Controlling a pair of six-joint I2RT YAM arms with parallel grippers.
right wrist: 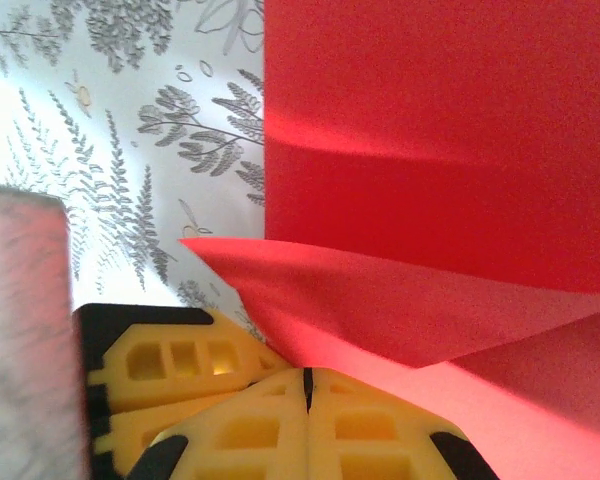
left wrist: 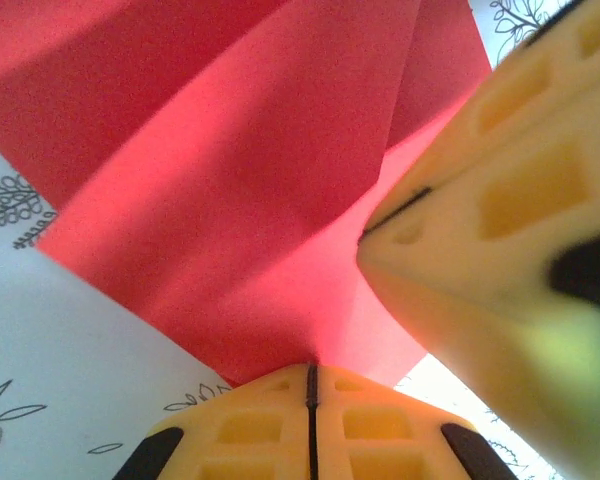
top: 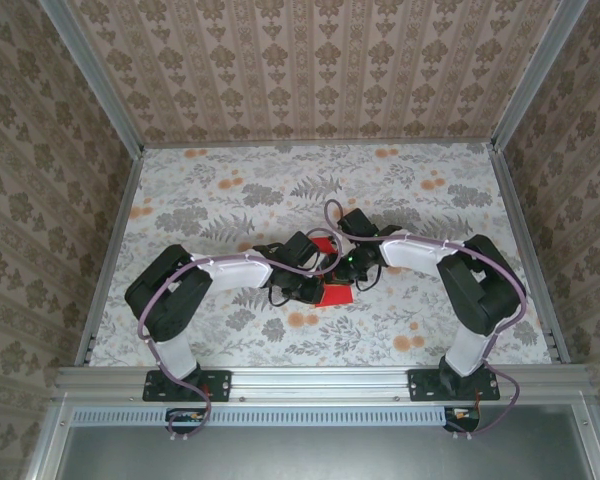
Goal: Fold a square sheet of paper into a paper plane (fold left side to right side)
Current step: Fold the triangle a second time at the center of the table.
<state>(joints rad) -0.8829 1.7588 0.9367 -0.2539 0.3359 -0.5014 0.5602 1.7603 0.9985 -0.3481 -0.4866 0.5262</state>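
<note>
Centrally on the flower-printed worktop [top: 230, 190] sits one thin, bright red square sheet of paper [top: 337, 295], creased into several raised flaps. Two pincers meet at it. The left pincer [left wrist: 310, 378], on the arm at 8 o'clock, is clenched on a paper edge. The right pincer [right wrist: 307, 378], on the arm at 3 o'clock, likewise grips a folded flap, its fingers pressed together.
</note>
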